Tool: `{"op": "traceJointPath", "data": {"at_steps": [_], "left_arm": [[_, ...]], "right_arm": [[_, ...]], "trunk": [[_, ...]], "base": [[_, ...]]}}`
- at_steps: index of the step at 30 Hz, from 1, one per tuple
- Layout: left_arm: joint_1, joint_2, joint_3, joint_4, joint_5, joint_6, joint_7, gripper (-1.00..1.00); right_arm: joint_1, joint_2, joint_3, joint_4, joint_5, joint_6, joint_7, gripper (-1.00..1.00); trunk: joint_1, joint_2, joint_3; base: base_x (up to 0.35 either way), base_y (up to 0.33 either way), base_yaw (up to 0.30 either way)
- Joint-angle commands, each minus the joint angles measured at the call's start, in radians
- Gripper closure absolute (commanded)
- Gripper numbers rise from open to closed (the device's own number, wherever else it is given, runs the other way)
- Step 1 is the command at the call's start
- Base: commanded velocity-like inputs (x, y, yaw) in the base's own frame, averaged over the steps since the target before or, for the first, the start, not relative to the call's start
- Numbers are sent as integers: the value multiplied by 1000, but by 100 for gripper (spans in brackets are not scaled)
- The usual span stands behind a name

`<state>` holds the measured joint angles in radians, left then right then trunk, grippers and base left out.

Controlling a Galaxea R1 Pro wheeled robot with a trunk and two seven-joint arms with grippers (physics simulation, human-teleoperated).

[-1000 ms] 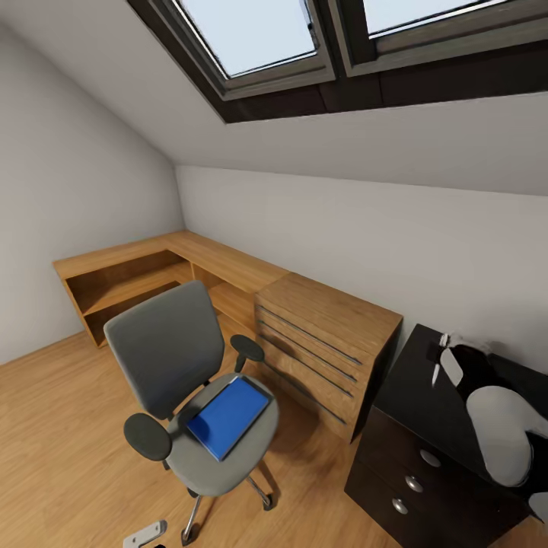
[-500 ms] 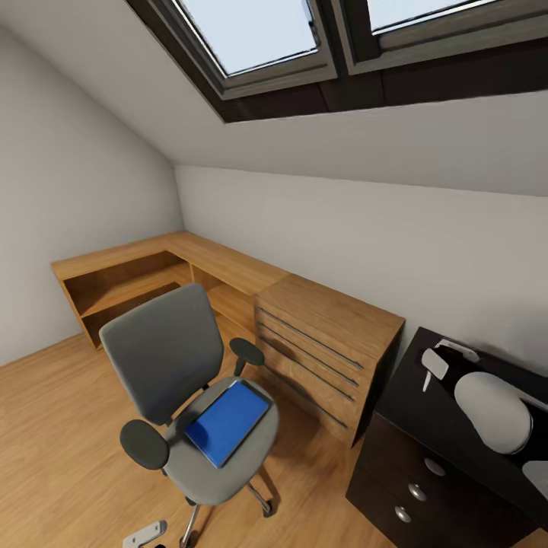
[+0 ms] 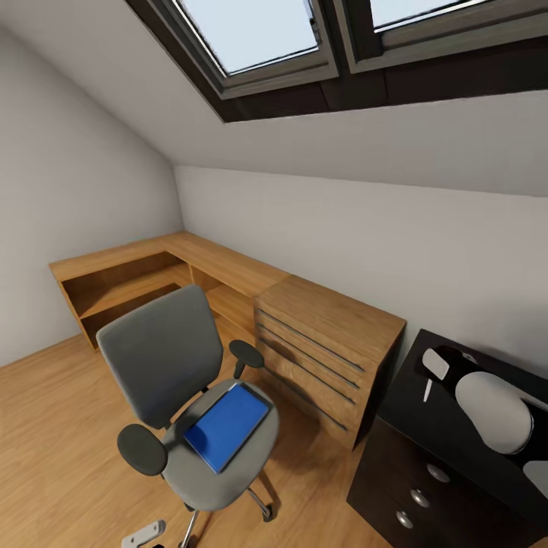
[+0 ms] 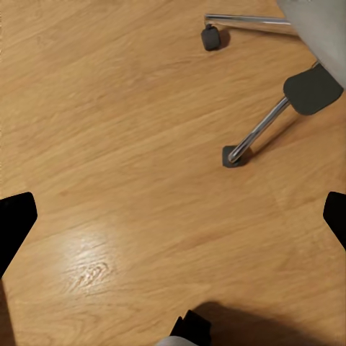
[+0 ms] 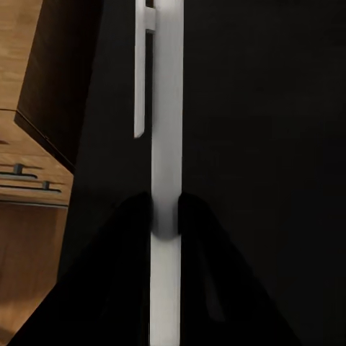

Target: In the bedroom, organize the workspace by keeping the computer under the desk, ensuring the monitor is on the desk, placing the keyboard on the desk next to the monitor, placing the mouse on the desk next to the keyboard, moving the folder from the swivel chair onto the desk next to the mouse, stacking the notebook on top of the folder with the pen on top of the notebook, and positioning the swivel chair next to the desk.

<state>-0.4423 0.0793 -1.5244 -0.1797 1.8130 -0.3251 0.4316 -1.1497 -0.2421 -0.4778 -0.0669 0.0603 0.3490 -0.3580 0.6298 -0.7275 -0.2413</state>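
R gripper (image 5: 164, 216) tight on white pen (image 5: 166, 108)

Attic bedroom: skylights (image 3: 259, 34), wooden desk (image 3: 221, 262), swivel chair (image 3: 179, 380).

We note a sloped ceiling (image 3: 114, 114) carrying two dark-framed skylights (image 3: 251, 38) that show pale sky. White walls (image 3: 342, 228) meet a light wood plank floor (image 3: 46, 457). An L-shaped wooden shelf unit (image 3: 152, 270) lines the corner, adjoining a wooden drawer chest (image 3: 327, 342). A black cabinet (image 3: 426, 464) with round knobs stands beside the chest.
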Motion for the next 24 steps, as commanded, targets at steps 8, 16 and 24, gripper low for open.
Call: {"op": "traceJointPath", "data": {"at_steps": [8,16,24], "left_arm": [[-1,4,2,-2,10,-5,9,-100],[-1,20,29,-1,15,1,6,-100],[0,111,167,-6,86,46,-69,-100]], "right_arm": [[-1,0,-3,-3,7,5,2,100],[-1,-1,-3,-5,8,5,6,100],[-1,-2,-2,-6,9,5,7,100]], "trunk": [[19,-36,-17],[50,-92,-42],[81,-148,-67]], "base": [[0,0,0],[0,0,0],[0,0,0]]}}
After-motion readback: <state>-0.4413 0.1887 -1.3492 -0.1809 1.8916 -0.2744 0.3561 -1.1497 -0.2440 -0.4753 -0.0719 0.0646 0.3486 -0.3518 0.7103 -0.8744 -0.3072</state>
